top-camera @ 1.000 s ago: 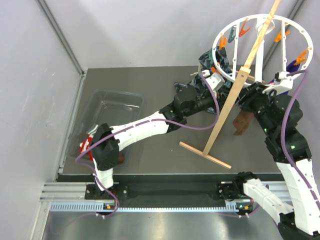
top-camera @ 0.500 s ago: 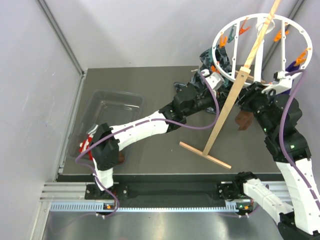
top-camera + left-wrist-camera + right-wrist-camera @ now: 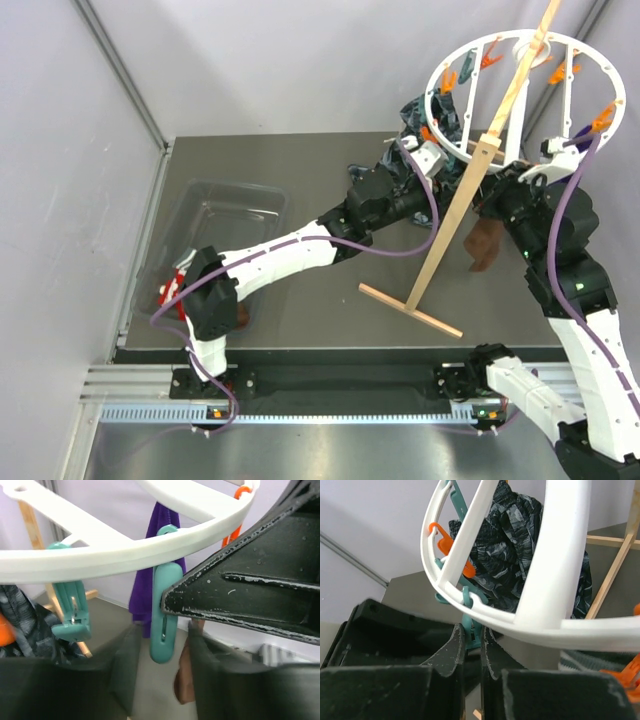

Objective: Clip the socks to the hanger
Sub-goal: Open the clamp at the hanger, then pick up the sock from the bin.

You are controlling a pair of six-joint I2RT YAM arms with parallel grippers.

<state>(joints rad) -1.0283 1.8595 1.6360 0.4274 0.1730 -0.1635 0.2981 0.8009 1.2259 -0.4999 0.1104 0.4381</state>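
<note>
The hanger, a white ring [image 3: 432,100] with orange and teal clips, stands on a slanted wooden pole at the back right. My right gripper [image 3: 471,632] is shut on a teal clip [image 3: 470,611] under the rim [image 3: 560,580]; from above it [image 3: 505,190] sits below the ring's near edge. My left gripper [image 3: 162,680] is open, and the same teal clip [image 3: 165,615] hangs in the gap, touching neither finger. A dark brown sock [image 3: 485,243] dangles by the right gripper and shows past my left finger [image 3: 186,682]; what holds its top is hidden. A red sock [image 3: 172,293] lies in the bin.
A clear plastic bin [image 3: 235,185] sits at the table's left. A dark-blue patterned cloth [image 3: 418,118] hangs from the ring's left side. A purple sock [image 3: 150,580] hangs from the rim. The stand's wooden pole [image 3: 470,190] and crossbar foot [image 3: 410,308] lie between the arms.
The right gripper has shut on the teal clip after standing open. The right arm has barely moved. The left arm and the brown sock have barely moved.
</note>
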